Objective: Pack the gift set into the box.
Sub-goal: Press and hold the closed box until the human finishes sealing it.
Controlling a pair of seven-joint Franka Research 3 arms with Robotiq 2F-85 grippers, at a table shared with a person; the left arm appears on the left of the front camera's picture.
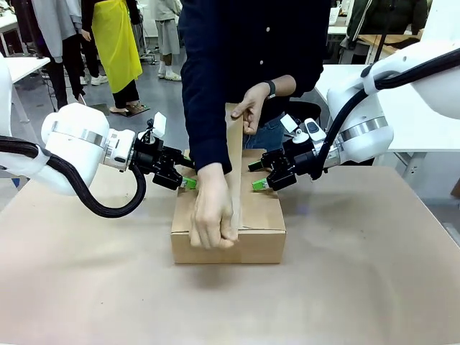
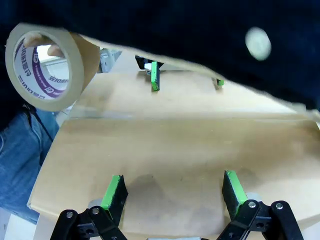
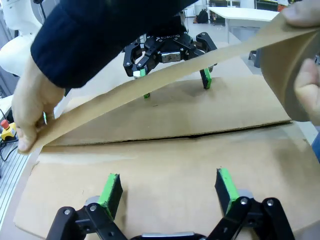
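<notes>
Both pincers press spread fingers down on the closed box while a person tapes it.

The left gripper (image 1: 188, 182) and the right gripper (image 1: 260, 185), each with its jaws apart and gripping nothing, rest their green pads on the top flaps of the brown cardboard box (image 1: 255, 241), which sits mid-table. The flaps lie flat, meeting at a centre seam, so what is inside cannot be seen. The person's near hand (image 1: 213, 217) covers the near edge of the box, pinning a strip of brown tape (image 3: 165, 82); the far hand (image 1: 253, 106) holds the tape roll (image 2: 42, 65), partly cut off in the right wrist view.
</notes>
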